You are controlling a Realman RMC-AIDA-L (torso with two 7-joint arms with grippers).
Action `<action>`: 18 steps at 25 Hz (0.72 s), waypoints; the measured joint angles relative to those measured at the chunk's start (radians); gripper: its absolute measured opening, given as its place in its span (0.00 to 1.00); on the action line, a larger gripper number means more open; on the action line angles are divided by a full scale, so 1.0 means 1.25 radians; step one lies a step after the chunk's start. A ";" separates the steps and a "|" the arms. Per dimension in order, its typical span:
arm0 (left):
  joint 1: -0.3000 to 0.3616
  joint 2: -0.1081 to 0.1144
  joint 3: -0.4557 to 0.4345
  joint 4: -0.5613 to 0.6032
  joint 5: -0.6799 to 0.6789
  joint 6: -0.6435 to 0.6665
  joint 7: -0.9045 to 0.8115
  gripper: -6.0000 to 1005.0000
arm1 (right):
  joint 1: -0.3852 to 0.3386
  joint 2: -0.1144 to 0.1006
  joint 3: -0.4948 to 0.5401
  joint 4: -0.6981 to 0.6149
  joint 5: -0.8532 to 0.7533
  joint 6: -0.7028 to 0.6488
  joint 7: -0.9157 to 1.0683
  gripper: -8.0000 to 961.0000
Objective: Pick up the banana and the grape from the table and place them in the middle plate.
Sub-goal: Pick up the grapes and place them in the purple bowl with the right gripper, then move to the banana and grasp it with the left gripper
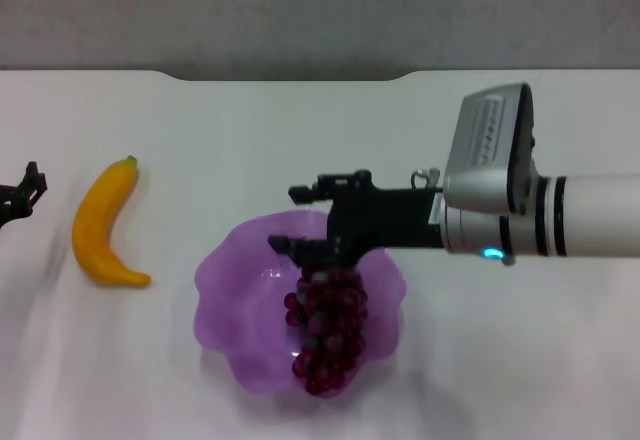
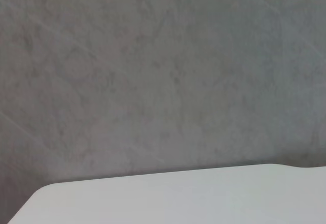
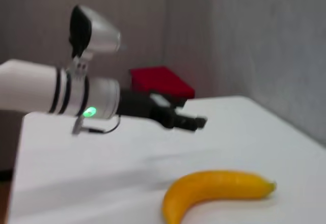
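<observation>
**Inspector:** Purple plastic first, head view. The middle plate (image 1: 215,285) is sitting on the white tabletop (image 1: 500,360) near the front centre. The right tool (image 1: 300,222) is reaching in from the right, over the plate's far part. The grape (image 1: 328,335) bunch is directly under it, its lower end lying inside the plate toward the right side.

**Clerk:** Is the tool gripping it?

**Inspector:** The fingers are looking open above the top of the bunch. The banana (image 1: 103,225) is lying on the tabletop, well left of the plate and apart from it, green tip pointing away from the robot. The left tool (image 1: 22,195) is showing only at the left edge, near the banana; I cannot tell how it is set.

**Clerk:** Left wrist view?

**Inspector:** It is showing only a grey wall (image 2: 163,71) and a strip of tabletop.

**Clerk:** Right wrist view?

**Inspector:** The banana is lying in the foreground on the tabletop. Beyond it the left arm (image 3: 61,94) is stretching across, a green light glowing on its wrist. A red object (image 3: 160,80) is sitting behind the tabletop.
</observation>
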 joint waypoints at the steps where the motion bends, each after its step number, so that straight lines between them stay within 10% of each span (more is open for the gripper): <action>1: 0.000 0.000 0.000 0.000 0.000 0.000 0.000 0.87 | 0.000 -0.001 0.003 -0.015 0.000 0.013 0.001 0.71; 18: 0.013 0.001 -0.004 -0.001 0.000 -0.002 0.006 0.87 | -0.120 -0.004 0.157 -0.255 0.001 0.332 -0.020 0.41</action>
